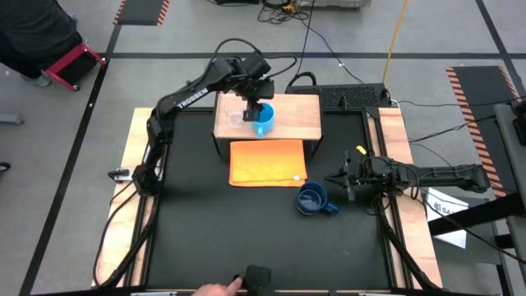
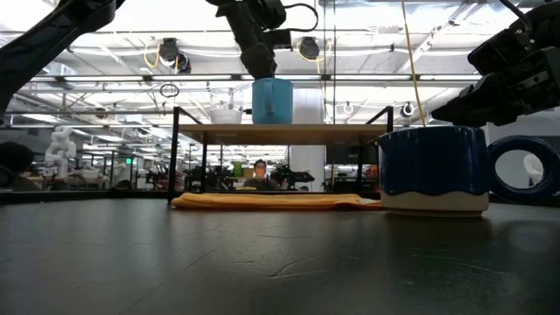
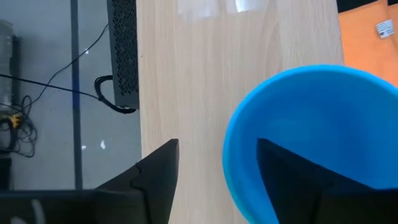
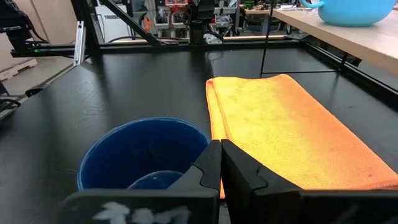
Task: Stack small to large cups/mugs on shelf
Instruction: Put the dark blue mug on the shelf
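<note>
The light-blue mug (image 1: 263, 116) stands upright on the light-wood shelf (image 1: 296, 123); it also shows in the low view (image 2: 272, 101). The tiny clear glass cup (image 1: 236, 120) stands on the shelf beside it. My left gripper (image 3: 214, 180) is open above the mug. One finger (image 3: 298, 180) is inside the mug and the other (image 3: 155, 180) is outside, both apart from the wall. The dark-blue mug (image 1: 312, 200) stands on the black table to the right of the orange cloth (image 1: 268, 162). My right gripper (image 4: 220, 165) is shut and empty, just right of that mug.
The orange cloth lies flat in front of the shelf. A black device (image 1: 353, 97) and cables lie behind the shelf at the table's far right. A person's hand (image 1: 215, 289) and a black object (image 1: 259, 279) are at the near edge.
</note>
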